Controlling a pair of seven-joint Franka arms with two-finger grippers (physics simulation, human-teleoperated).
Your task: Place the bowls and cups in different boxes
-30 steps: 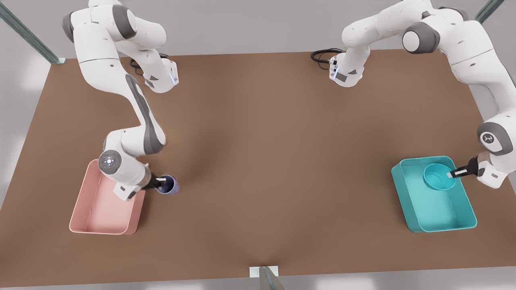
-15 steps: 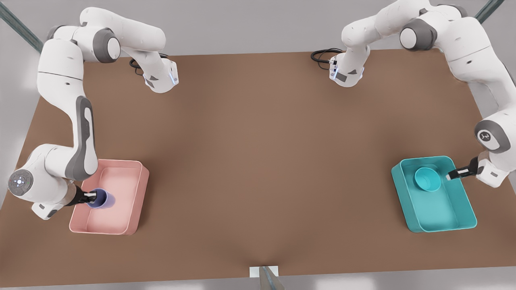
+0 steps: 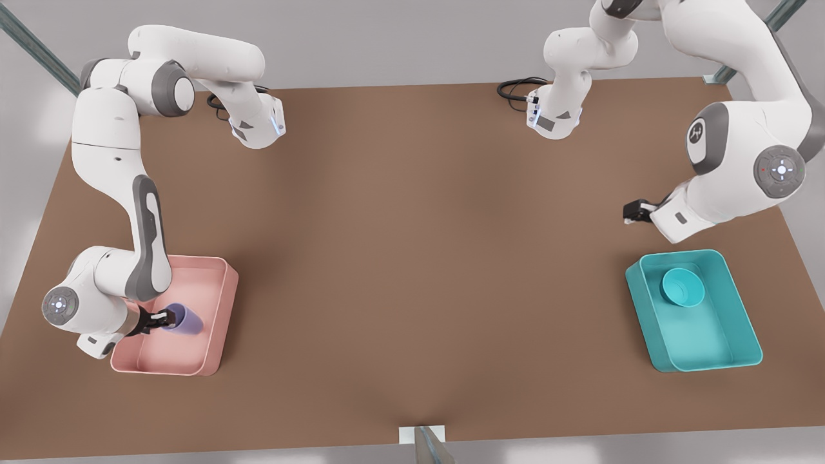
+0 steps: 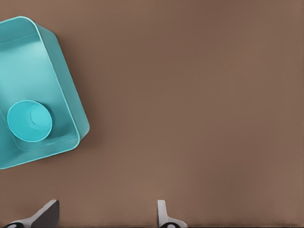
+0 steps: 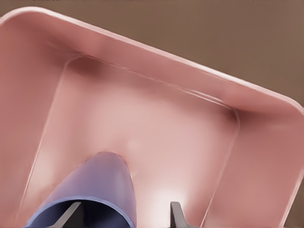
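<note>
Front view, left to right. Pink box [image 3: 216, 309] sat near the surface's [image 3: 412, 258] lower-left corner. Right claw [image 3: 156, 318] was over it, open around the lavender cup's rim, not gripping it; one finger sat inside the rim and one outside, as the right wrist view showed [image 5: 173, 211]. The cup [image 5: 92, 192] was tilted, base pointing into the box interior [image 5: 142, 128], and I could not tell whether it touched the floor.

Handling judgement: cup looked light, rigid, smooth plastic, so probably slippery. A rim pinch suits it, since the wall is thin and the body tapers; a grip around the outside could slide. Tilted as it was, it may roll or land on its side. It did not look fragile.

Teal box [image 3: 747, 322] sat at the front view's right, with the teal bowl [image 3: 683, 287] resting inside, at the end nearer the arm bases. In the left wrist view the bowl [image 4: 29, 120] lay mouth-up in a corner of the box [image 4: 66, 99]. It was shallow and wide, probably light, so the rim is again the sensible hold.

Left claw [image 3: 635, 211] hovered well clear above bare surface, beside the teal box, fingers [image 4: 161, 213] apart and empty.
</note>
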